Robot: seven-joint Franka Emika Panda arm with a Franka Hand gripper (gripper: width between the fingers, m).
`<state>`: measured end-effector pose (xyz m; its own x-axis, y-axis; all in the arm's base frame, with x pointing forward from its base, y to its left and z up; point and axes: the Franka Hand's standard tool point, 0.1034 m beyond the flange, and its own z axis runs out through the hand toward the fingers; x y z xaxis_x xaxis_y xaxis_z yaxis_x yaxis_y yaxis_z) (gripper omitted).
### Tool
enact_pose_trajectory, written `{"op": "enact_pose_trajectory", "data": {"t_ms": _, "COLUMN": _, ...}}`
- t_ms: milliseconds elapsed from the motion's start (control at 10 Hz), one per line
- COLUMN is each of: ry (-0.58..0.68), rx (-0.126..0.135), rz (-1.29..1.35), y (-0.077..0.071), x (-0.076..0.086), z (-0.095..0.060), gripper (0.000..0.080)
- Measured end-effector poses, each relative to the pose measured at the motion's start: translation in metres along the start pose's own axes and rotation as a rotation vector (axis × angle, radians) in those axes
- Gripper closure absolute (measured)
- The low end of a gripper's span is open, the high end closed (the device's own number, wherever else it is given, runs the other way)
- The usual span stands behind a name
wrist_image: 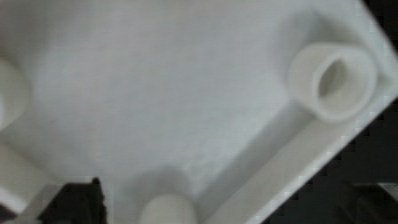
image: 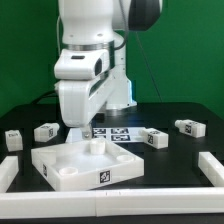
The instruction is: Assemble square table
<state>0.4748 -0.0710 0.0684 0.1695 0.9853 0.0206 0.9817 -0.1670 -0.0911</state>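
The square table's top, a large flat white panel (image: 75, 165) with a tag on its near edge (image: 103, 177), lies on the black table. Short white tagged legs lie apart from it: two toward the exterior view's left (image: 45, 130) (image: 12, 138) and two toward its right (image: 153, 138) (image: 190, 127). My gripper (image: 90, 130) hangs close over the panel's far edge, open and holding nothing. In the wrist view the panel (wrist_image: 169, 90) fills the picture, blurred, with a round socket (wrist_image: 334, 78) near its rim. Two dark fingertips show at the picture's border.
The marker board (image: 118, 131) lies flat behind the panel, partly hidden by the arm. Plain white bars lie at the exterior view's left (image: 7, 172) and right (image: 210, 167) near the table's front. A green backdrop stands behind.
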Motion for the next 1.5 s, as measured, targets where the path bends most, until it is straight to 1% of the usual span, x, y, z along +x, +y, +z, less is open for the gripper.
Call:
{"op": "enact_pose_trajectory", "data": {"t_ms": 100, "ry": 0.006, "rx": -0.019, "rz": -0.101, "y": -0.008, "x": -0.014, "z": 0.005, "gripper": 0.0150}}
{"op": "enact_pose_trajectory", "data": {"t_ms": 200, "ry": 0.034, "rx": -0.010, "rz": -0.127, "y": -0.016, "x": -0.032, "z": 0.011, "gripper": 0.0150}}
{"op": "enact_pose_trajectory", "data": {"t_ms": 300, "ry": 0.029, "rx": -0.010, "rz": -0.074, "y": -0.015, "x": -0.036, "z": 0.010, "gripper": 0.0150}}
{"op": "enact_pose_trajectory", "data": {"t_ms": 400, "ry": 0.026, "rx": -0.008, "rz": -0.086, "y": -0.015, "x": -0.033, "z": 0.011, "gripper": 0.0150}}
{"op": "enact_pose_trajectory", "data": {"t_ms": 500, "ry": 0.026, "rx": -0.007, "rz": -0.082, "y": -0.016, "x": -0.035, "z": 0.012, "gripper": 0.0150}}
{"op": "enact_pose_trajectory", "data": {"t_ms": 600, "ry": 0.021, "rx": -0.031, "rz": -0.167, "y": -0.015, "x": -0.039, "z": 0.014, "gripper": 0.0150}}
{"op": "enact_pose_trajectory", "data": {"t_ms": 700, "ry": 0.015, "rx": -0.055, "rz": -0.284, "y": -0.023, "x": -0.051, "z": 0.026, "gripper": 0.0150}}
{"op": "enact_pose_trajectory", "data": {"t_ms": 800, "ry": 0.024, "rx": -0.038, "rz": -0.344, "y": -0.032, "x": -0.062, "z": 0.041, "gripper": 0.0150}}
{"op": "enact_pose_trajectory", "data": {"t_ms": 900, "ry": 0.021, "rx": -0.036, "rz": -0.392, "y": -0.035, "x": -0.069, "z": 0.048, "gripper": 0.0150}}
{"op": "enact_pose_trajectory", "data": {"t_ms": 1000, "ry": 0.019, "rx": -0.029, "rz": -0.427, "y": -0.038, "x": -0.072, "z": 0.057, "gripper": 0.0150}}
{"op": "enact_pose_trajectory", "data": {"t_ms": 1100, "ry": 0.019, "rx": -0.018, "rz": -0.435, "y": -0.039, "x": -0.069, "z": 0.063, "gripper": 0.0150}}
{"op": "enact_pose_trajectory", "data": {"t_ms": 1300, "ry": 0.020, "rx": -0.018, "rz": -0.436, "y": -0.037, "x": -0.069, "z": 0.065, "gripper": 0.0150}}
{"op": "enact_pose_trajectory", "data": {"t_ms": 1500, "ry": 0.021, "rx": -0.016, "rz": -0.434, "y": -0.037, "x": -0.069, "z": 0.066, "gripper": 0.0421}}
